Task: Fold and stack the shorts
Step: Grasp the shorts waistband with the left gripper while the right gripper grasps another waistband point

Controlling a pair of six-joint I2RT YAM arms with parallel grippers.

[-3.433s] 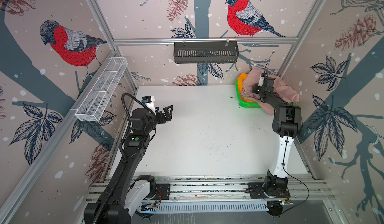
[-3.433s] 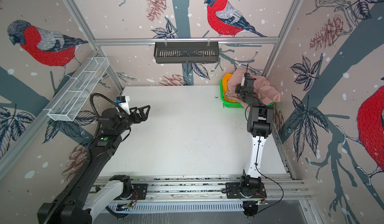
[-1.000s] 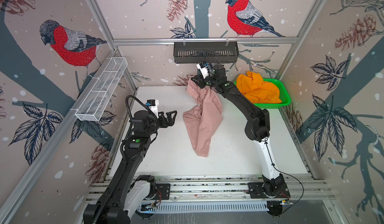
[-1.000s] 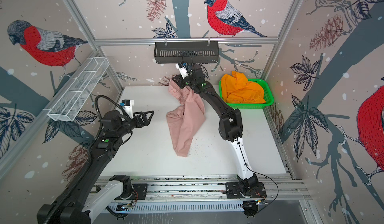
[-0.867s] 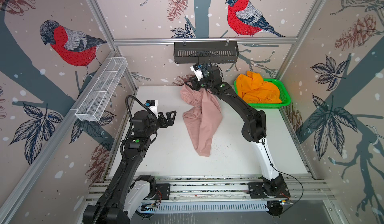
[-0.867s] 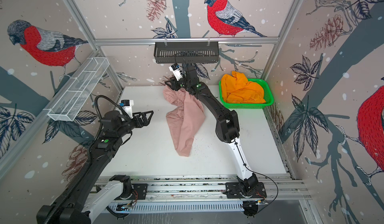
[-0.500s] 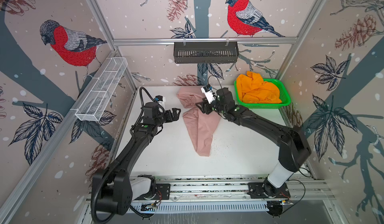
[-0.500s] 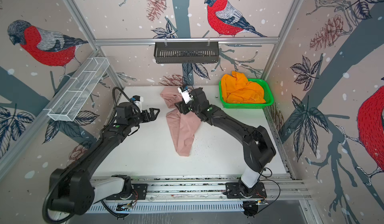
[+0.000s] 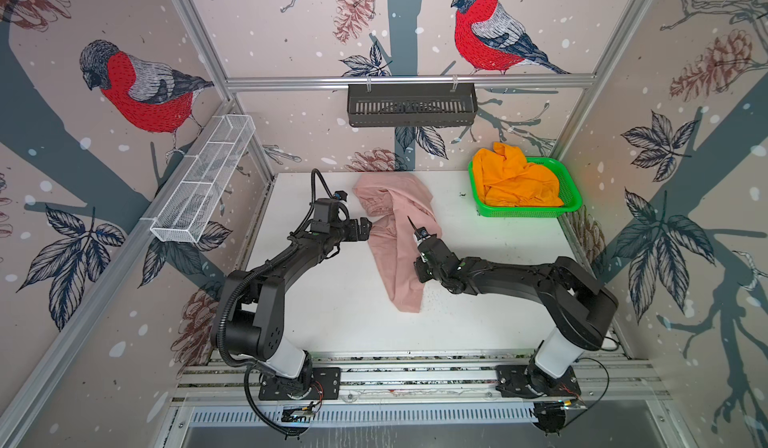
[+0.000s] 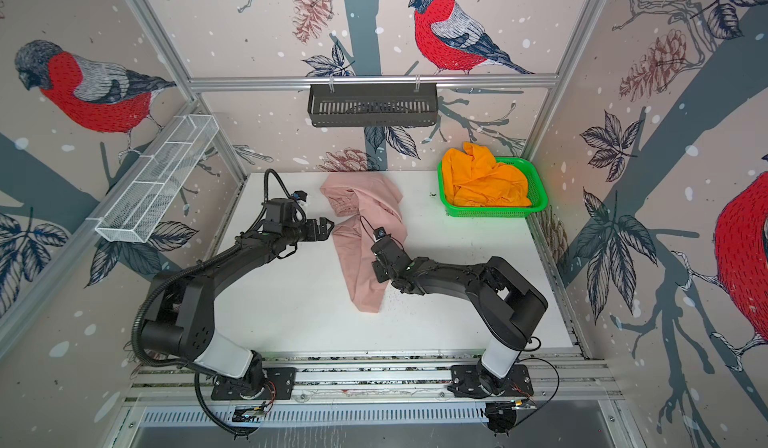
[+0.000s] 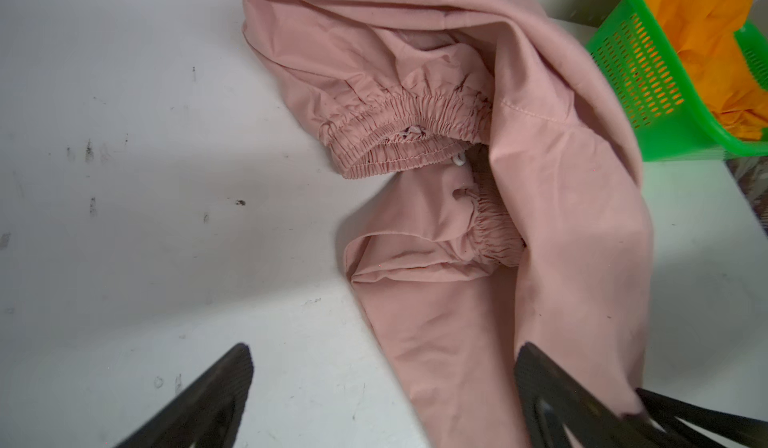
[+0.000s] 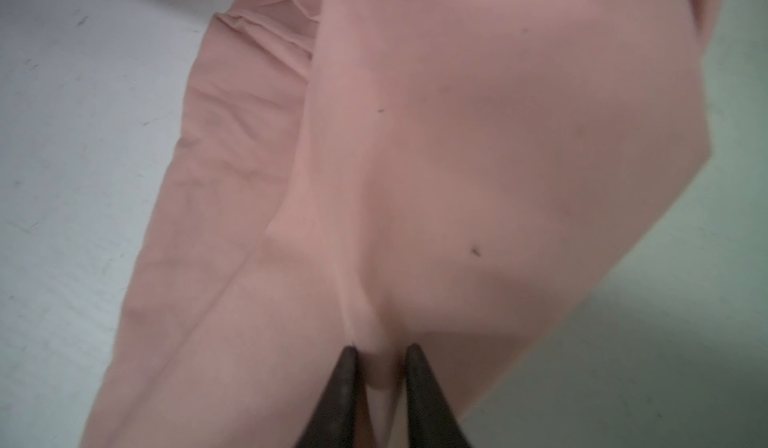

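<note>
Bird-print walls (image 9: 291, 30) enclose a scuffed white table (image 9: 340, 313) bearing pink shorts (image 9: 399, 258).

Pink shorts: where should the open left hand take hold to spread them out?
Probably the pink shorts' gathered waistband, approached from the left: its thick elastic edge lies exposed and faces the left hand, while the right hand pinches a fold farther along.

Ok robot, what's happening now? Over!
Right pincer shut on pink shorts. Left pincer open beside them. Orange shorts in green basket. Nothing in the way.
</note>
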